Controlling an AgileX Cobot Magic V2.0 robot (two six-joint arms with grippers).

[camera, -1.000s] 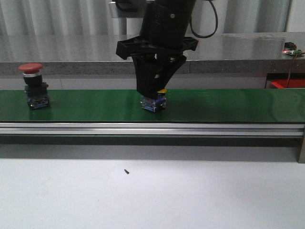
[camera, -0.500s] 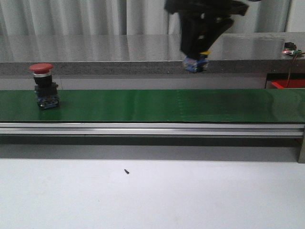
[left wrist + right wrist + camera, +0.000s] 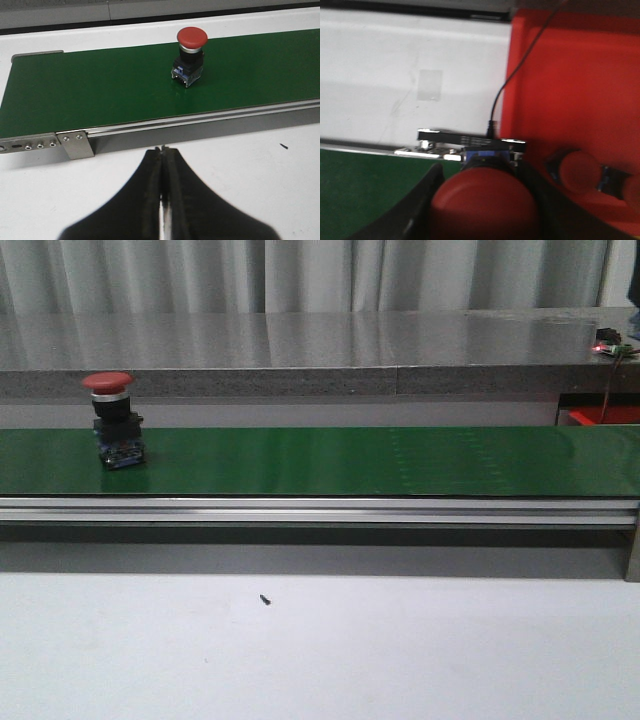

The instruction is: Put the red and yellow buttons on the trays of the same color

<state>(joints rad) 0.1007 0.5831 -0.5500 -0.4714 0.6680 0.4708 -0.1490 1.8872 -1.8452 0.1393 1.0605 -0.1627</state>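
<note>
Button (image 3: 113, 421) upright on the belt's (image 3: 350, 460) left part; further buttons (image 3: 575, 172) seemingly in the right-hand tray (image 3: 580, 90).

You are in a lab or industrial test cell. A green conveyor belt (image 3: 320, 460) on an aluminium rail (image 3: 320, 508) crosses the white counter (image 3: 320, 650). Behind it you see a grey stone ledge (image 3: 300, 340), pale curtains (image 3: 300, 275) and a small wired circuit board (image 3: 612, 347). Nothing domestic shows.
</note>
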